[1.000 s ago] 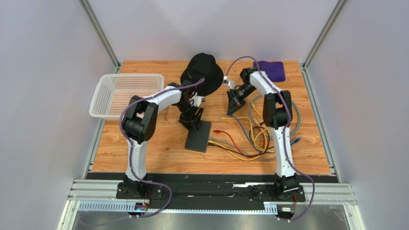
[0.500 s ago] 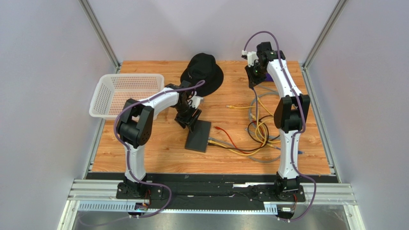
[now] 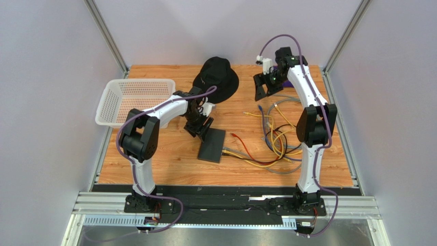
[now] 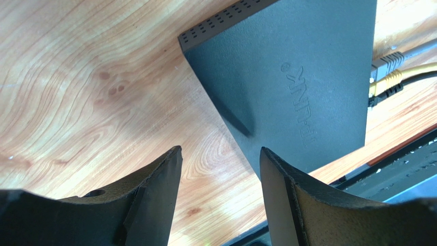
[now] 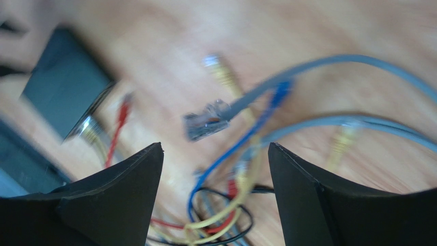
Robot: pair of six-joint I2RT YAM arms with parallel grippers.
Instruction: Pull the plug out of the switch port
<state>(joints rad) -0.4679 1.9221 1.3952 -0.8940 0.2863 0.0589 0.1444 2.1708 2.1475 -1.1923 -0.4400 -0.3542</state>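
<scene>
The switch (image 3: 213,145) lies flat on the wooden table, a matte-black box also filling the left wrist view (image 4: 287,77). Grey (image 4: 388,62), yellow (image 4: 391,78) and black plugs sit in its sockets. My left gripper (image 4: 220,149) is open just above the switch's far end, its right finger over the box's edge, holding nothing. My right gripper (image 3: 261,89) is raised at the back of the table and open. Below it a loose grey plug (image 5: 205,122) on its grey cable is free of the switch and of my fingers.
A tangle of yellow, red, black, blue and grey cables (image 3: 277,141) lies right of the switch, with loose yellow (image 3: 246,114) and red (image 3: 232,137) plug ends. A black bucket hat (image 3: 218,77) is at the back, a white basket (image 3: 134,100) at the left.
My right gripper swung up and back with a blue cable, then opened and let it go; the cable dropped onto the tangle. The left gripper shifted slightly at the switch's far end.
</scene>
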